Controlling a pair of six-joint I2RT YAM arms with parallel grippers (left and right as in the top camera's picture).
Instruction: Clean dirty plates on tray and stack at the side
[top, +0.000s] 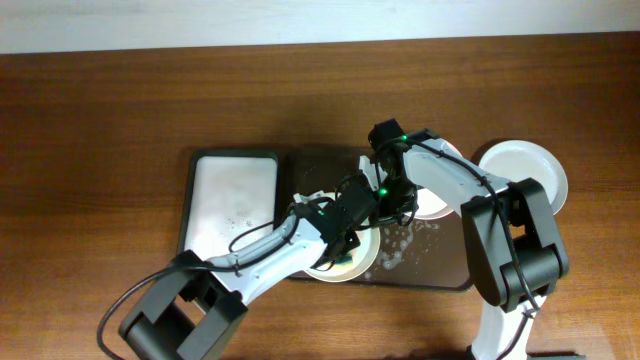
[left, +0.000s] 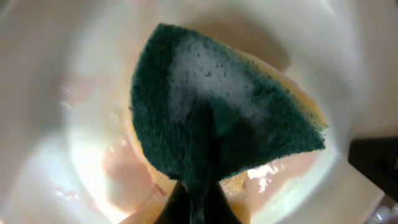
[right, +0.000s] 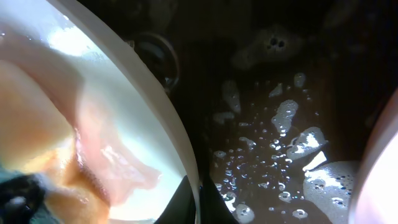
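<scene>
In the left wrist view my left gripper (left: 198, 202) is shut on a green and yellow sponge (left: 217, 112) with foam on it. The sponge is pressed into a white plate (left: 56, 124) that carries pinkish smears. My right gripper (right: 198, 202) is shut on that plate's rim (right: 163, 106), one finger inside and one outside. From overhead this plate (top: 362, 262) sits at the front of the dark tray (top: 440, 270), with both grippers (top: 350, 228) (top: 388, 205) over it. A second plate (top: 436, 200) lies in the tray under the right arm. A third white plate (top: 530, 170) rests on the table to the right of the tray.
A smaller white rectangular tray (top: 235, 200) with foam lies to the left of the dark tray. The dark tray's floor (right: 280, 124) is wet, with foam patches and droplets. Brown wooden table (top: 100, 120) surrounds everything.
</scene>
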